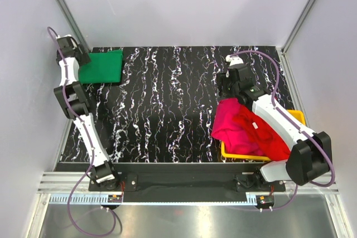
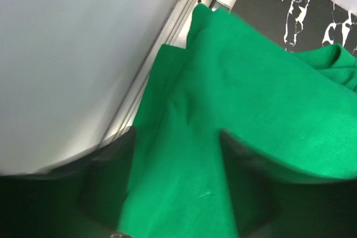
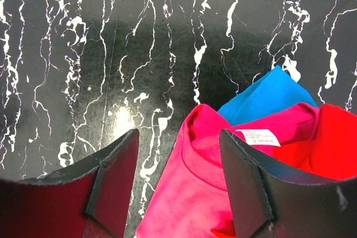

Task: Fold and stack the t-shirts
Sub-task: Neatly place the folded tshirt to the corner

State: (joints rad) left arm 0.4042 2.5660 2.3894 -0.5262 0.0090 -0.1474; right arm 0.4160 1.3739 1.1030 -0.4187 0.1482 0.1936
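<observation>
A folded green t-shirt (image 1: 102, 66) lies at the table's far left corner. My left gripper (image 1: 82, 59) hovers at its left edge; in the left wrist view the gripper (image 2: 175, 193) has its jaws wide apart, with the green cloth (image 2: 251, 98) spread under and between them. A magenta-pink t-shirt (image 1: 228, 126) and a red t-shirt (image 1: 268, 135) lie heaped over the yellow tray (image 1: 240, 155) at the right. My right gripper (image 1: 227, 88) is open just above the magenta collar (image 3: 201, 165). A blue t-shirt (image 3: 268, 96) pokes out beyond the red one (image 3: 329, 143).
The black marbled tabletop (image 1: 167, 104) stretches between the two arms. White enclosure walls and a metal frame rail (image 2: 167, 43) run close beside the green shirt. A white label (image 3: 257, 136) shows inside the magenta collar.
</observation>
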